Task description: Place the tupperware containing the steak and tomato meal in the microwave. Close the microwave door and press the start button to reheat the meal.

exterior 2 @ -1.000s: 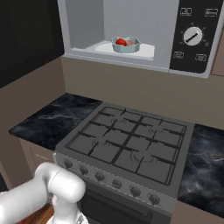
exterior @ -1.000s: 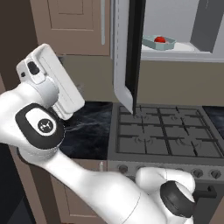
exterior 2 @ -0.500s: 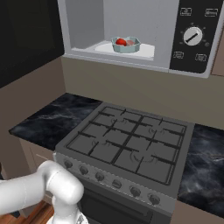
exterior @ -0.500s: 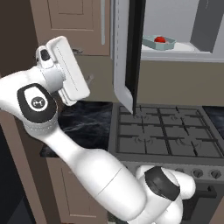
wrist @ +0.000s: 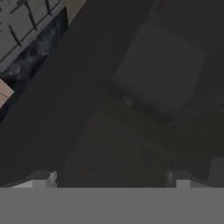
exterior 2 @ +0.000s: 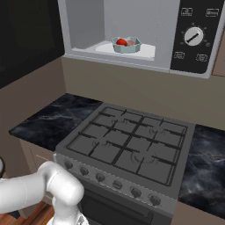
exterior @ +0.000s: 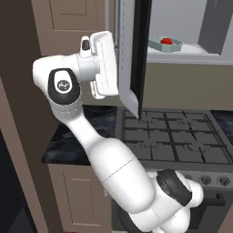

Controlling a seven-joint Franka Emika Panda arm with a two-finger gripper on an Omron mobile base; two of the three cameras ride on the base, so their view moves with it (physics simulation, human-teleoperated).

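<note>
The microwave [exterior 2: 132, 66] hangs over the stove with its cavity open. Inside stands the pale teal tupperware [exterior 2: 126, 45] [exterior: 164, 44], holding the red tomato [exterior 2: 121, 42] [exterior: 166, 41] and the pinkish steak [exterior 2: 131, 43]. The microwave door [exterior: 133, 59] [exterior 2: 26, 39] is swung out to the left, edge-on in the left base view. My gripper [exterior: 114, 68] is raised just left of the door's outer face. In the hand view the dark glass [wrist: 131, 87] sits very close ahead of my gripper [wrist: 111, 179], whose jaws are open with nothing between them.
The microwave's control panel [exterior 2: 194, 37] with dial and buttons is right of the cavity. A gas stove [exterior 2: 132, 145] sits below, flanked by dark marble counter [exterior 2: 48, 116]. Tall brown cabinets [exterior: 68, 22] stand to the left behind my arm.
My arm has swung up and to the right, bringing the hand from the cabinet side close to the door's outer face. The door and tupperware have not moved.
</note>
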